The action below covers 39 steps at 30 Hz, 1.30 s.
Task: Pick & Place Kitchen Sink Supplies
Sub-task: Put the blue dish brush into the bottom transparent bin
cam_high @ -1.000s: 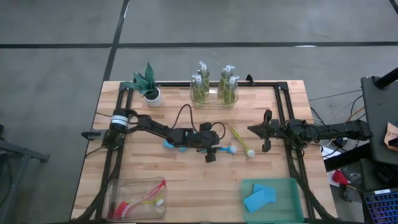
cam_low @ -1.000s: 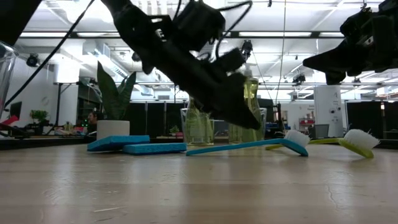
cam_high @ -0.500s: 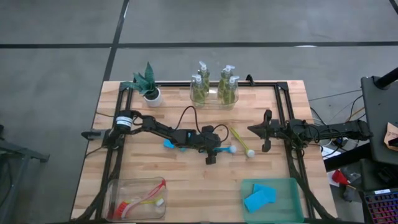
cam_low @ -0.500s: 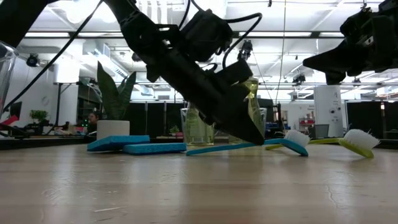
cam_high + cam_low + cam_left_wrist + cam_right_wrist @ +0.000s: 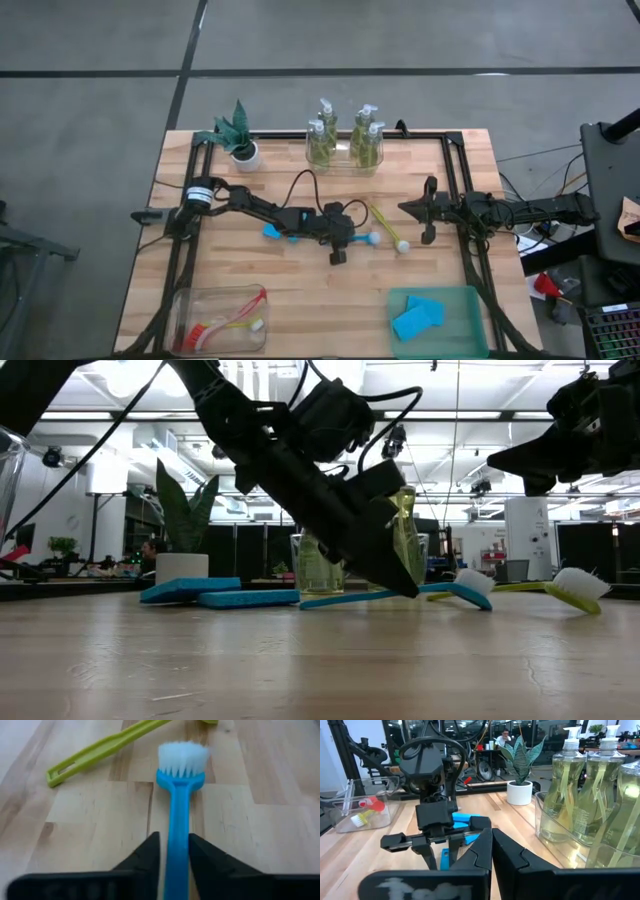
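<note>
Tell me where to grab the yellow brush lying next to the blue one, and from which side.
Take the yellow brush by its thin handle near the middle, coming straight down from above with fingers across it. It lies flat on the table, bristle head toward the front. The right gripper looks nearer; the left gripper straddles the blue brush.

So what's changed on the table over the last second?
The left claw came down over the blue long-handled dish brush, its fingers now straddling the handle, and the brush shifted slightly. The right claw, yellow-green dish brush and blue sponges stayed put.
</note>
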Tool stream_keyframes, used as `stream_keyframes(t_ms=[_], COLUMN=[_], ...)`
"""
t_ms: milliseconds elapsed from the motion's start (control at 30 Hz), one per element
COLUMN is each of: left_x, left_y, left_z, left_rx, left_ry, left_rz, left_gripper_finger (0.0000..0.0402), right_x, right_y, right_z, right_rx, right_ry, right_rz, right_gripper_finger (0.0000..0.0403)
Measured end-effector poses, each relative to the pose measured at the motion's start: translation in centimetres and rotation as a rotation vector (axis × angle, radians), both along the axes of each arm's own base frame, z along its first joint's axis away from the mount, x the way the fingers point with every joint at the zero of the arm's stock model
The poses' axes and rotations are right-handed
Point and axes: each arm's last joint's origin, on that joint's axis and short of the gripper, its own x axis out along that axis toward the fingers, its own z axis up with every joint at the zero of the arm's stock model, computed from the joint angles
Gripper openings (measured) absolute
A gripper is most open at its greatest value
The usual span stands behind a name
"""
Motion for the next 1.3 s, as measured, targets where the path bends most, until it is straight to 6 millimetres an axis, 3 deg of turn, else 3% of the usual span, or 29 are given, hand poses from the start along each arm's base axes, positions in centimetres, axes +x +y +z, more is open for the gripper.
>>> stream_keyframes(t_ms=[167,567,767,1100,1300], left_x=[0.2,0.4,0.0,-1.6,-2.9], left_y=[0.1,0.0,0.0,-1.0,-2.8], left_z=[0.2,0.6,1.7,5.1,7.9], left_rx=[0.002,-0.028,-0.06,-0.165,-0.206], left_ry=[-0.008,-0.016,-0.001,0.023,0.005], left_rz=[-0.001,-0.024,-0.03,-0.064,-0.08], left_gripper_finger=[0.0031,0.0048,0.0032,0.0042,0.0032], right_x=[0.0,0.0,0.0,0.0,0.0], right_y=[0.0,0.0,0.0,0.0,0.0], right_z=[0.0,0.0,0.0,0.0,0.0], right_rx=[0.0,0.0,0.0,0.0,0.001], right_ry=[0.0,-0.001,-0.001,-0.002,-0.002], right_rz=[0.0,0.0,0.0,0.0,0.0], right_gripper_finger=[0.0009,0.0009,0.0009,0.0009,0.0009])
